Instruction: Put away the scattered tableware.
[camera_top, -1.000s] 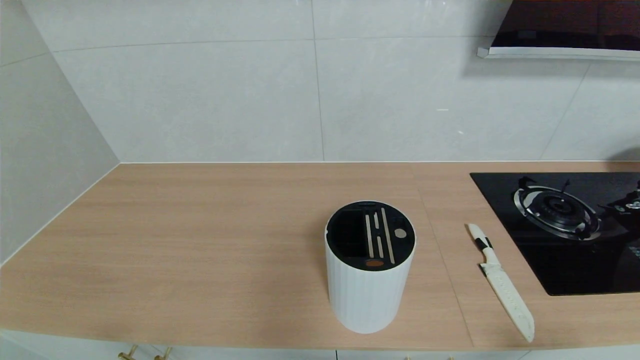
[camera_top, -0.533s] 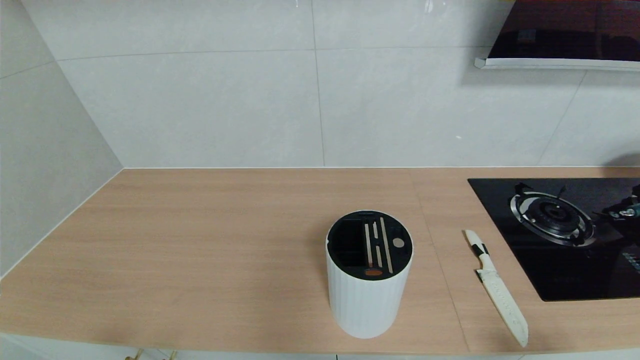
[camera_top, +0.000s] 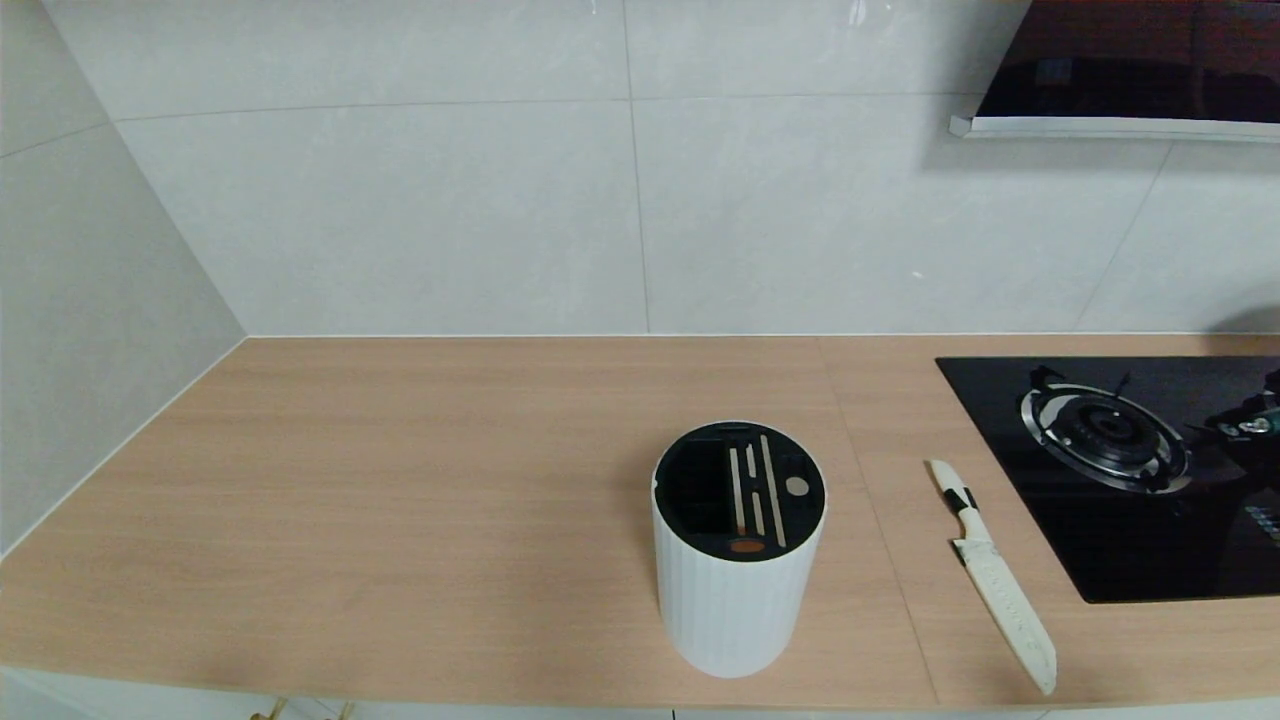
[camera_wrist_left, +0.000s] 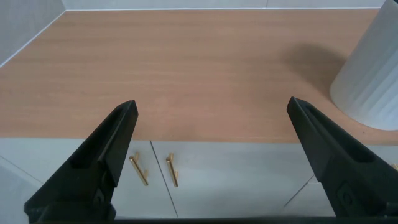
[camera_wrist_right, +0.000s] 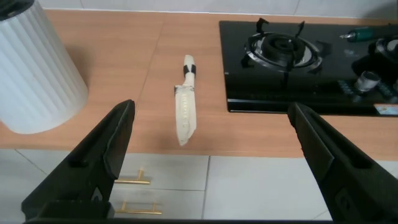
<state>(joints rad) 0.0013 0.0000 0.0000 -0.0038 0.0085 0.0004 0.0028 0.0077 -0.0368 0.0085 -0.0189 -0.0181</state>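
Observation:
A white knife (camera_top: 993, 572) with a black band on its handle lies flat on the wooden counter (camera_top: 450, 480), between the holder and the hob; it is also in the right wrist view (camera_wrist_right: 186, 104). A white ribbed cylindrical knife holder (camera_top: 738, 548) with a black slotted top stands upright to its left (camera_wrist_right: 34, 68) (camera_wrist_left: 372, 74). My left gripper (camera_wrist_left: 211, 162) is open, held in front of the counter's front edge, left of the holder. My right gripper (camera_wrist_right: 211, 162) is open too, in front of the counter edge, short of the knife's blade tip.
A black glass gas hob (camera_top: 1120, 460) with a burner (camera_top: 1105, 437) takes up the counter's right end. Tiled walls close the back and left. A range hood (camera_top: 1120, 70) hangs at upper right. Cabinet doors with gold handles (camera_wrist_left: 155, 171) sit below the counter edge.
The head camera tilted slightly between one second ago and half a second ago, shifting the whole scene down. Since then nothing has moved; knife and holder keep their places.

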